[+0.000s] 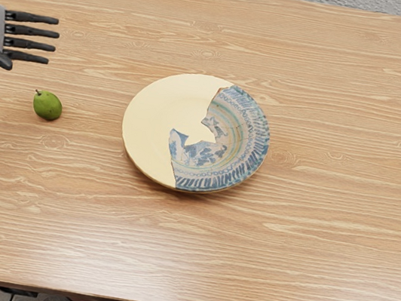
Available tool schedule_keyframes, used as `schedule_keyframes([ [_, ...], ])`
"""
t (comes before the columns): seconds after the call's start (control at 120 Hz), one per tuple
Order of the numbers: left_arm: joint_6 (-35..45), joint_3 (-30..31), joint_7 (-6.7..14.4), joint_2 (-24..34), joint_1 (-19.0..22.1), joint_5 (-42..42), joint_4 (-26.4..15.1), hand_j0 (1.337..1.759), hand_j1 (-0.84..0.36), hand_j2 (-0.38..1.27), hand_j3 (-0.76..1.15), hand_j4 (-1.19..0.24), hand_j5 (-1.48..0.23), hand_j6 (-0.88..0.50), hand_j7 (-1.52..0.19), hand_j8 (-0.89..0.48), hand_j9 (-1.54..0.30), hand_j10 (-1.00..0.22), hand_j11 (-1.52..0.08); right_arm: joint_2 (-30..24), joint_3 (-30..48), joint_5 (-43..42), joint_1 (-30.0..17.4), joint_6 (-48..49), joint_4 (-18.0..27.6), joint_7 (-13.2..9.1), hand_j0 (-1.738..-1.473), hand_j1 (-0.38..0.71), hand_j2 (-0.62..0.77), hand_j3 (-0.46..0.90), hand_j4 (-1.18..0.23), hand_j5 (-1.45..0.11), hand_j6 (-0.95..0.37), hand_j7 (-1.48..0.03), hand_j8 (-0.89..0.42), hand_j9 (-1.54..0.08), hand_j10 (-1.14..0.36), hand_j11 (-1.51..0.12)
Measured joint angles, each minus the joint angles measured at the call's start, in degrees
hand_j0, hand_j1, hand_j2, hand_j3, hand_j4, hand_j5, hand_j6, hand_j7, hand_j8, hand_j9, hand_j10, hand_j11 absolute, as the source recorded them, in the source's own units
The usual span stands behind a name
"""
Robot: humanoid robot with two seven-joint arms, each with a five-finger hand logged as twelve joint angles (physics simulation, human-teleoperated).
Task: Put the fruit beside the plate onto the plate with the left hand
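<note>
None of the task is done, as far as this view shows. The wooden tabletop (303, 274) fills nearly the whole picture and carries just two things. The plate (160, 114), round, part plain cream and part blue-patterned, sits near the middle with nothing on it. The left hand (5, 35) comes in at the left edge, toward the far side, well apart from the plate. Its fingers (32, 31) are stretched out straight and side by side, pointing right, with the thumb angled below them, and they hold nothing. The fruit (47, 105), small and green, probably a pear though it is too small to be sure, lies on the wood to the left of the plate. It is nearer the hand than the plate and touches neither. Everything is left to do: bringing the hand to the fruit, closing round it, carrying it right and setting it on the plate. The right arm does not show.
</note>
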Motion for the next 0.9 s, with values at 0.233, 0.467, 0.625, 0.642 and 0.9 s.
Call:
schedule_keyframes([
  [0.233,0.0,-0.84,0.09,0.0,-0.09,8.39,-0.25,1.658,0.35,0.0,0.0,0.0,0.0,0.0,0.0,0.0,0.0,0.0,0.0,0.0,-0.13,0.03,-0.75,0.0,-0.03,0.0,-1.658,-0.33,0.0,0.0,-0.02,-0.02,-0.02,-0.02,-0.02,-0.02,-0.02,-0.02],
  [0.467,0.16,-4.17,-0.2,-5.03,-0.45,32.26,-0.27,1.658,0.35,0.0,0.0,0.0,0.0,0.0,0.0,0.0,0.0,0.0,0.0,0.0,-0.17,0.05,-1.61,-0.01,-0.06,0.0,-1.658,-0.33,0.0,0.0,-0.02,-0.02,-0.02,-0.02,-0.02,-0.02,-0.02,-0.02],
  [0.625,8.04,-4.34,-0.63,-9.77,-0.39,48.03,-0.45,1.658,0.35,0.0,0.0,0.0,0.0,0.0,0.0,0.0,0.0,0.0,0.0,0.0,-0.17,0.05,-1.69,-0.01,-0.07,0.0,-1.658,-0.33,0.0,0.0,-0.02,-0.02,-0.02,-0.02,-0.02,-0.02,-0.02,-0.02],
  [0.642,9.19,-4.24,-0.65,-10.03,-0.33,49.38,-0.47,1.658,0.35,0.0,0.0,0.0,0.0,0.0,0.0,0.0,0.0,0.0,0.0,0.0,-0.17,0.05,-1.69,-0.01,-0.07,0.0,-1.658,-0.33,0.0,0.0,-0.02,-0.02,-0.02,-0.02,-0.02,-0.02,-0.02,-0.02],
  [0.9,27.77,2.21,-0.74,-16.65,-0.33,62.84,-0.53,1.658,0.35,0.0,0.0,0.0,0.0,-0.01,0.0,-0.01,0.0,0.0,0.0,0.0,-0.17,0.05,-1.71,-0.01,-0.07,0.0,-1.658,-0.33,0.0,0.0,-0.02,-0.02,-0.02,-0.02,-0.02,-0.02,-0.02,-0.02],
])
